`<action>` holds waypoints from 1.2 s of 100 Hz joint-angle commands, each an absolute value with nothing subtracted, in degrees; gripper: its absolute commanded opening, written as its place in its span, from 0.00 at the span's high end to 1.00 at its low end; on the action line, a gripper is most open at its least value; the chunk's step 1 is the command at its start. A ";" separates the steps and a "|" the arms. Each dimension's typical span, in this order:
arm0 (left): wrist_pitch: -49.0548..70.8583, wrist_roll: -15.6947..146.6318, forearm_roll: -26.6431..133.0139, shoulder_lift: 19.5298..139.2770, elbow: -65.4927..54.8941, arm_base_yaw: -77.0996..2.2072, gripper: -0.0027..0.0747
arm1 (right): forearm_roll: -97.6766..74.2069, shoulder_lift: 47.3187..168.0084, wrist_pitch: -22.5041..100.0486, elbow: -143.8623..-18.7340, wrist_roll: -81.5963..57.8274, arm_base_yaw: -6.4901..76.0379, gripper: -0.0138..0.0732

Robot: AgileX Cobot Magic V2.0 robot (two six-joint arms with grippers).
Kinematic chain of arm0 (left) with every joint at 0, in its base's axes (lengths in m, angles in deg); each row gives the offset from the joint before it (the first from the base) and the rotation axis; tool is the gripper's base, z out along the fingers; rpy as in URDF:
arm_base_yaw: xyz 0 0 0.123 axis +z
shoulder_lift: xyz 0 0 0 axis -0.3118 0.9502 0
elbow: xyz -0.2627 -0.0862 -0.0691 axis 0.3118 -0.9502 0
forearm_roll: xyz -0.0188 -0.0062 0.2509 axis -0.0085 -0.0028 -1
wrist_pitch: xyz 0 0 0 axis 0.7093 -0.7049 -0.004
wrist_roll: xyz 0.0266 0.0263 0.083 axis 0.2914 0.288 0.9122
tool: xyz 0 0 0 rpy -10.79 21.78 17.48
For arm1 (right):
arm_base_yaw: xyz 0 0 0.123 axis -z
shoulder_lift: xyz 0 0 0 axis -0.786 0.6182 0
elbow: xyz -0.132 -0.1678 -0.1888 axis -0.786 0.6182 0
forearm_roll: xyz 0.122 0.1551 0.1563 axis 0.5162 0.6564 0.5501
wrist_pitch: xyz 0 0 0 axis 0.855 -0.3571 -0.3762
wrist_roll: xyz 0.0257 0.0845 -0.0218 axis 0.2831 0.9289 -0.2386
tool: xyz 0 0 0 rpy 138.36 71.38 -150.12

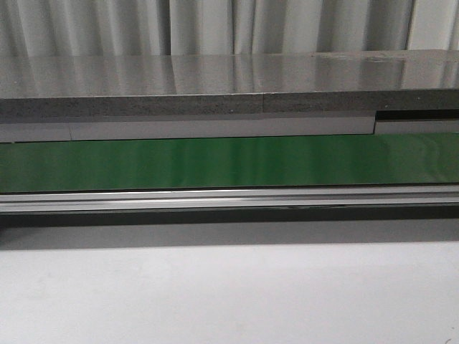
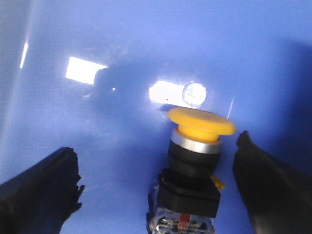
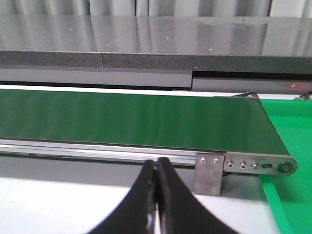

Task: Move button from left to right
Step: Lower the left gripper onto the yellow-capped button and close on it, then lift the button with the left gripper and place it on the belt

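In the left wrist view the button lies on a glossy blue surface, its yellow-orange mushroom cap pointing away from the camera and its black body with a clear, red-marked base nearest. My left gripper is open, its black fingers standing either side of the button; the right-hand one is close to the cap, and no touch shows. In the right wrist view my right gripper is shut on nothing, above the white table before the conveyor. Neither gripper nor the button shows in the front view.
A green conveyor belt with an aluminium rail runs across the table, its end roller bracket at the right. A green bin sits past that end. Behind stands a grey shelf; white tabletop lies in front.
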State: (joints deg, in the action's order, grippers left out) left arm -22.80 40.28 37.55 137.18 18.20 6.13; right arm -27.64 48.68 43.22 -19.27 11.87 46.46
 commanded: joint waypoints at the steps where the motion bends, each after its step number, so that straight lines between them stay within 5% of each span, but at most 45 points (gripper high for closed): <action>1: -21.86 40.56 38.93 135.07 19.84 5.56 0.17 | -27.99 47.44 47.85 -20.16 11.90 46.30 0.92; 24: -21.86 40.56 38.70 137.26 19.84 4.81 0.17 | -27.99 47.44 47.85 -20.16 11.90 46.30 0.92; 36: -22.47 40.56 38.70 138.68 19.73 4.81 0.25 | -27.99 47.44 47.85 -20.16 11.90 46.30 0.92; 74: -23.38 40.56 38.70 139.56 19.84 4.66 0.83 | -27.99 47.44 47.85 -20.16 11.90 46.30 0.92; 86: -23.73 40.56 38.70 139.03 19.93 4.66 0.95 | -27.99 47.44 47.85 -20.16 11.90 46.30 0.92; 120: -23.88 40.56 39.69 130.46 19.97 4.66 0.98 | -27.99 47.44 47.85 -20.16 11.90 46.30 0.92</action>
State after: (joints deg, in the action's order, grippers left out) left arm -24.59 40.67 37.68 137.23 18.62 4.94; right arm -27.64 48.68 43.22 -19.27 11.87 46.46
